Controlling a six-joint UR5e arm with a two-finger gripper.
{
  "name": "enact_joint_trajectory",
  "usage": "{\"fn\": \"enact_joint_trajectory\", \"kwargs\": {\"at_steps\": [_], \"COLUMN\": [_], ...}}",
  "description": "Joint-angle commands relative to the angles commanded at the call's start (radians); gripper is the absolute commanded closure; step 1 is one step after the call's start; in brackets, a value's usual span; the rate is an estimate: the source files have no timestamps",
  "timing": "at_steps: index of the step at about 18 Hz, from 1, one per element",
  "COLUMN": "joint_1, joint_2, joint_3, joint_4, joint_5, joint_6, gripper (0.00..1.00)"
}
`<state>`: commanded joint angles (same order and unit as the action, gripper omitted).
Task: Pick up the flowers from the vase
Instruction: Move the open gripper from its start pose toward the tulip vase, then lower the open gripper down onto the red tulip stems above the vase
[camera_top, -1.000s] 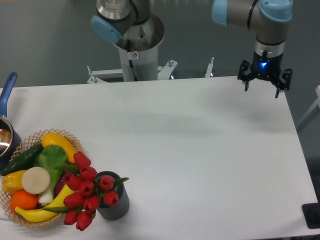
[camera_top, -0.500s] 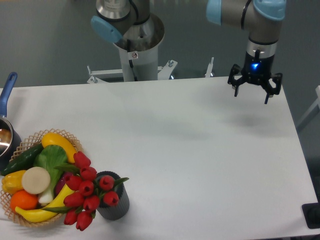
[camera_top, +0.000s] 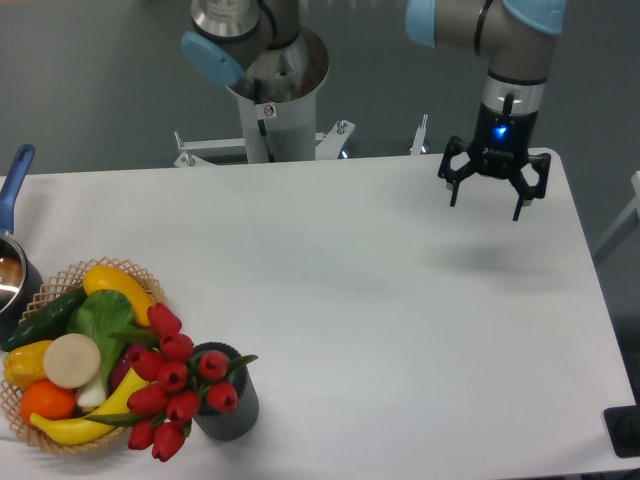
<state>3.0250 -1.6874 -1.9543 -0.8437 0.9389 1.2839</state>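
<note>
A: Pincer (camera_top: 484, 194) status?
B: Fingers spread, empty, upper right above the tabletop (camera_top: 400, 300).
A: Tulips (camera_top: 172, 385)?
B: Lower left, leaning out of the ribbed vase (camera_top: 228, 408), probably touching the wicker basket (camera_top: 140, 275).

- One fixed view, set high at the near edge of the surface (camera_top: 380, 330), looking down and across toward the arm's base (camera_top: 270, 90).
- It stands well back, taking in nearly the whole top; left and bottom edges are cropped.
</note>
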Motion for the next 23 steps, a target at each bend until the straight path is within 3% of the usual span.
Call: {"fn": "enact_joint_trajectory", "kwargs": {"at_steps": [6, 9, 13, 19, 23], "joint_1": [-0.041, -0.049, -0.045, -0.063, -0.118], "joint_2": [0.006, -0.008, -0.012, -0.031, -0.060], "joint_3": [-0.015, -0.020, -0.043, -0.064, -0.054], "joint_4": [0.003, 0.047, 0.049, 0.049, 0.051], "joint_5": [-0.011, -0.110, -0.287, -0.455, -0.477], "joint_6": [0.002, 0.003, 0.003, 0.009, 0.005], "gripper": [0.00, 0.00, 0.00, 0.00, 0.00]}}
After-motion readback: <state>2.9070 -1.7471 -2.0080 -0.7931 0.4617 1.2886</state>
